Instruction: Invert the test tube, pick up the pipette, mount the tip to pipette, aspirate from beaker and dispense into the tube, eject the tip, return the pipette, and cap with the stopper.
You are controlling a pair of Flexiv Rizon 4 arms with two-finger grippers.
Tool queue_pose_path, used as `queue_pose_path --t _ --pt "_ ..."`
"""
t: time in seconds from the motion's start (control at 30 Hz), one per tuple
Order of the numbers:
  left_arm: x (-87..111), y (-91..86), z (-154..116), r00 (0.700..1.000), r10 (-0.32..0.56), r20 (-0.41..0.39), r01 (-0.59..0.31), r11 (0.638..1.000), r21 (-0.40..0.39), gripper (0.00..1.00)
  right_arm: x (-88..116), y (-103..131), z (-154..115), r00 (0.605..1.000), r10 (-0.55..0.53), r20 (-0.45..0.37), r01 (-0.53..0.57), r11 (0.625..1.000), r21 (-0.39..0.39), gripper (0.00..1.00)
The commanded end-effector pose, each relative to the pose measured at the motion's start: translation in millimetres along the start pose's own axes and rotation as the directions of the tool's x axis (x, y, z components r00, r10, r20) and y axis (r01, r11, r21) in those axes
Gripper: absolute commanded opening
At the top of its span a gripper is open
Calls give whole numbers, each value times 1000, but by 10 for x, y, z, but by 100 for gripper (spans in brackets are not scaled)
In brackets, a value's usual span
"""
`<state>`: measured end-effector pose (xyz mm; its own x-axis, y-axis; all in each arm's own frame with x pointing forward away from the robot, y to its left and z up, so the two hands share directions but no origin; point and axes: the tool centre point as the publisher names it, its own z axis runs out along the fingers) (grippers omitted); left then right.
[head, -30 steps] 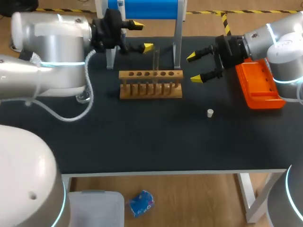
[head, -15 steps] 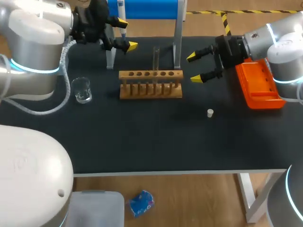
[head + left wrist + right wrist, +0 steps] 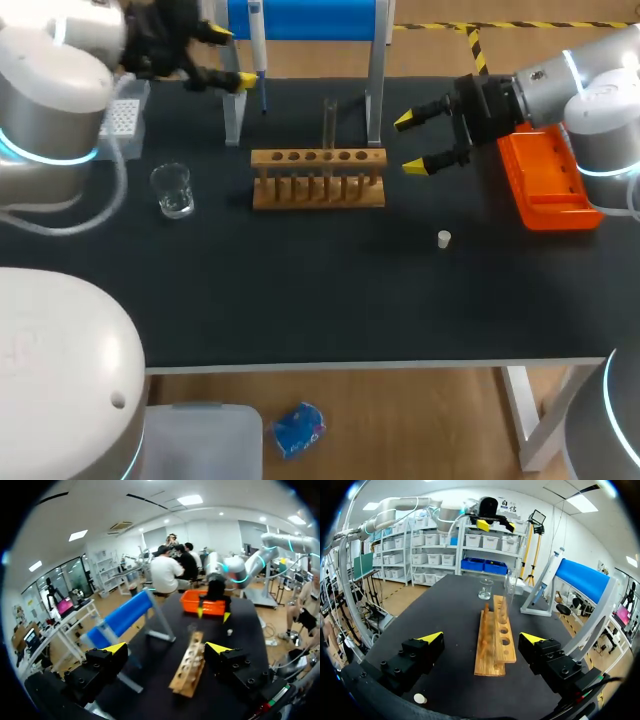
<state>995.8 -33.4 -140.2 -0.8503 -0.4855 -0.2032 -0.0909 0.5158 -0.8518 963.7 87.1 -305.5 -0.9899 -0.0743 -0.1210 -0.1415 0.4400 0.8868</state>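
Black matting covers the surface [image 3: 300,300]. Nearest the front edge lies the small pale stopper [image 3: 444,238], alone and well apart from the rest. Behind it stands the wooden rack [image 3: 318,178], with the test tube [image 3: 329,122] upright in a hole along its back (which end is up I cannot tell). The beaker [image 3: 173,190] sits to the rack's left. My right end effector [image 3: 410,143] hovers just right of the rack, fingers spread and holding nothing, and the orange tray [image 3: 548,185] lies partly under its arm. Farther back, the white tip box [image 3: 124,115] sits at the left and the pipette [image 3: 257,40] hangs on the blue stand [image 3: 310,18]. My left end effector [image 3: 229,56] hangs beside the pipette, spread wide and empty.
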Motion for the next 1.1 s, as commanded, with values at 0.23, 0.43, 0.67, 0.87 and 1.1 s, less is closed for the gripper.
queue_pose_path --t 0.23,0.43,0.67,0.87,1.1 --pt "-966 576 -1006 993 -48 106 61 991 -123 100 4 7 -4 1000 0 0 0 1000 3 100" --pt "-1070 712 -1023 987 -78 143 98 985 -142 100 4 7 -4 1000 0 0 0 1000 3 100" --pt "-1070 712 -1023 987 -78 143 98 985 -142 100 4 7 -4 1000 0 0 0 1000 3 100" --pt "-1119 802 -995 978 -111 179 140 977 -159 100 4 7 -4 1000 0 0 0 1000 3 100" --pt "-1715 1646 -975 859 -308 410 410 892 -190 100 4 7 -4 1000 0 0 0 1000 3 100"
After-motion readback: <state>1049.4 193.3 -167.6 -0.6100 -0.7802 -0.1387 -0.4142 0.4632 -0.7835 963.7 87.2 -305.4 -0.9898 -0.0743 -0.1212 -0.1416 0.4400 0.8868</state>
